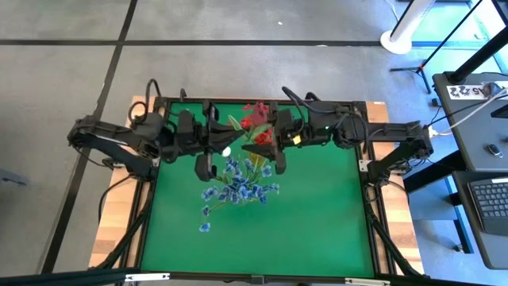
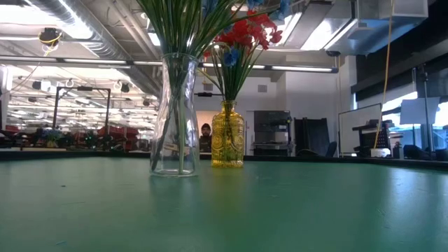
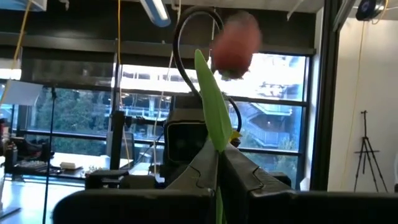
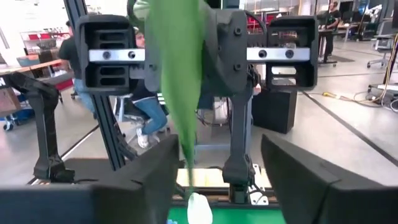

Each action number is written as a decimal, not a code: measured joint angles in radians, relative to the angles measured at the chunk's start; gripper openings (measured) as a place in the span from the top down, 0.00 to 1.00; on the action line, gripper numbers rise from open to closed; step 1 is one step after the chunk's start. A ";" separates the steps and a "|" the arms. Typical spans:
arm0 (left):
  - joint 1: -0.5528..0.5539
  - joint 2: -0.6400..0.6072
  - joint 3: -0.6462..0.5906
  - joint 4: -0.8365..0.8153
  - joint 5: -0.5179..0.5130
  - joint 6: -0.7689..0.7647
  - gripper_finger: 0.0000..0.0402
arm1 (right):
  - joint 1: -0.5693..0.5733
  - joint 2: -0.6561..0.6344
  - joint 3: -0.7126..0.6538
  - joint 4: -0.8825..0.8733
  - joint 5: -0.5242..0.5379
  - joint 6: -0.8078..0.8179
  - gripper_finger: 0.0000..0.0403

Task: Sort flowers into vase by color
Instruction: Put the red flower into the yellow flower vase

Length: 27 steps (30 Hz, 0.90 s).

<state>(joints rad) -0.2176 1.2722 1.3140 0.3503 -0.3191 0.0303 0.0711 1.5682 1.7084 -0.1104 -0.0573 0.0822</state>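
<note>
Over the far part of the green tabletop (image 1: 317,222), the left tool (image 3: 217,171) is clenched on the stem of a pink bud (image 3: 235,38), whose long green leaf (image 3: 212,106) rises between its fingers. The right tool (image 1: 267,152) faces it with fingers spread on either side of that leaf. Blue flowers (image 1: 238,184) fill the clear vase (image 2: 174,115); red flowers (image 2: 245,31) stand in the yellow vase (image 2: 227,134). No writing can be read on either vase.
</note>
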 joint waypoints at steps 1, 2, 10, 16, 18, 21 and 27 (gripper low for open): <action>0.000 0.003 0.000 -0.001 0.000 0.000 1.00 | 0.000 0.001 0.000 -0.004 0.000 0.000 0.47; 0.000 0.006 0.000 0.000 0.000 -0.001 1.00 | 0.000 0.002 0.000 -0.007 0.000 0.000 0.50; -0.014 0.013 0.000 0.003 0.000 -0.003 1.00 | 0.000 0.002 0.000 -0.024 0.000 0.000 0.79; -0.039 0.005 0.000 0.000 -0.035 -0.003 1.00 | 0.002 -0.014 0.000 -0.046 -0.007 -0.018 0.97; -0.048 0.002 0.000 -0.001 -0.054 -0.002 1.00 | 0.002 -0.022 0.000 -0.057 -0.006 -0.018 0.96; -0.054 -0.004 0.000 -0.002 -0.087 -0.002 1.00 | 0.002 -0.038 0.000 -0.080 -0.005 -0.028 0.98; -0.070 -0.049 -0.002 -0.056 -0.128 0.006 0.91 | 0.002 -0.072 0.000 -0.142 0.017 -0.036 0.99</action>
<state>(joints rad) -0.2874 1.2229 1.3125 0.2942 -0.4469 0.0368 0.0727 1.4962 1.7084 -0.2524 -0.0401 0.0457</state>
